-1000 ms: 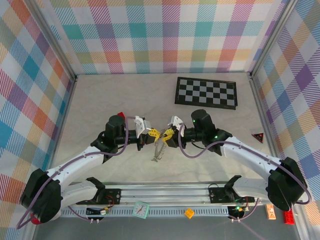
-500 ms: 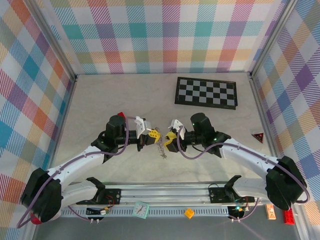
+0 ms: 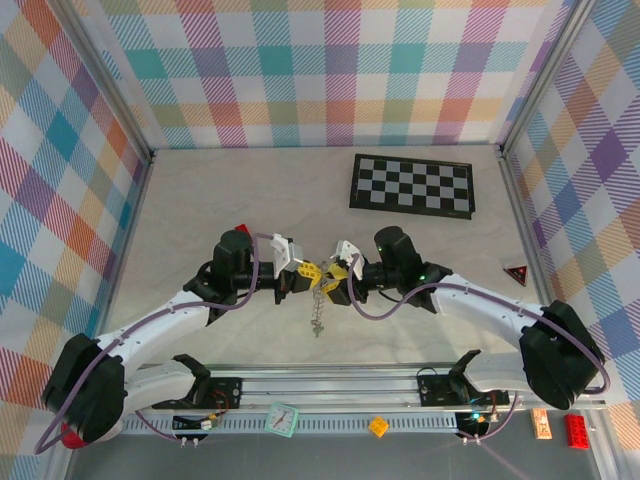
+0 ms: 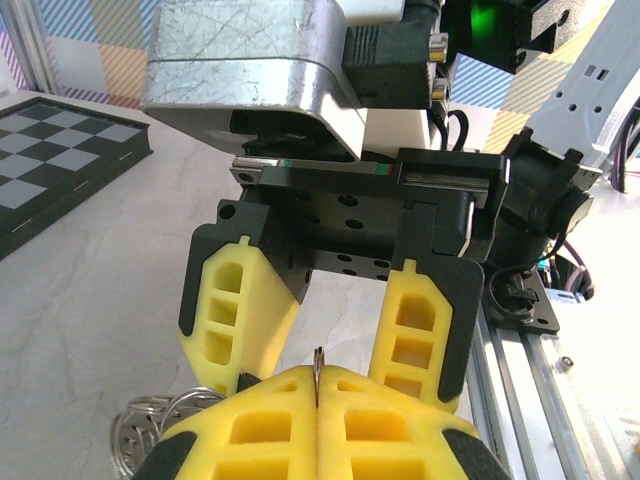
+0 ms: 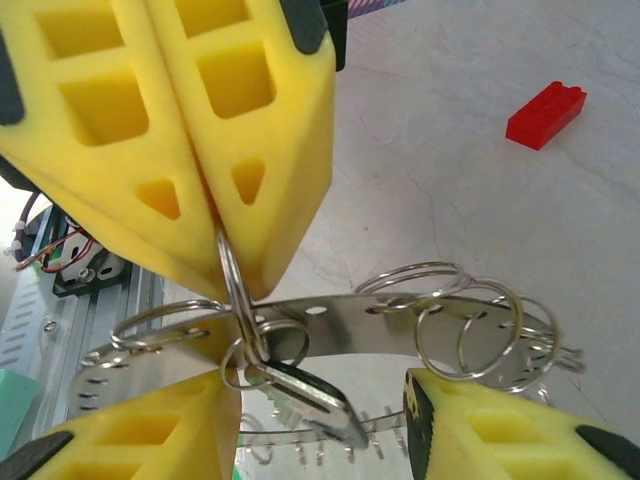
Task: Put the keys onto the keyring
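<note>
My left gripper (image 3: 303, 272) is shut on a thin split ring of the keyring (image 3: 319, 308), which dangles below it as a silvery strip with small rings. In the left wrist view the ring's edge pokes up between my closed left gripper (image 4: 317, 388). In the right wrist view the keyring's band (image 5: 370, 322) arcs across, and one key (image 5: 312, 396) with a dark head hangs from the pinched ring. My right gripper (image 5: 318, 402) faces the left one nose to nose, open, with a finger on each side of that key and gripping nothing. From above, the right gripper (image 3: 334, 279) nearly touches the left.
A checkered board (image 3: 412, 185) lies at the back right. A small red block (image 5: 545, 115) sits on the table behind the left gripper, and a red triangle (image 3: 516, 274) lies at the right wall. The metal rail (image 3: 330, 385) runs along the near edge.
My right gripper's jaws have widened and it has moved a little left, closer to the left gripper. The keyring now hangs longer, straight down from the left gripper.
</note>
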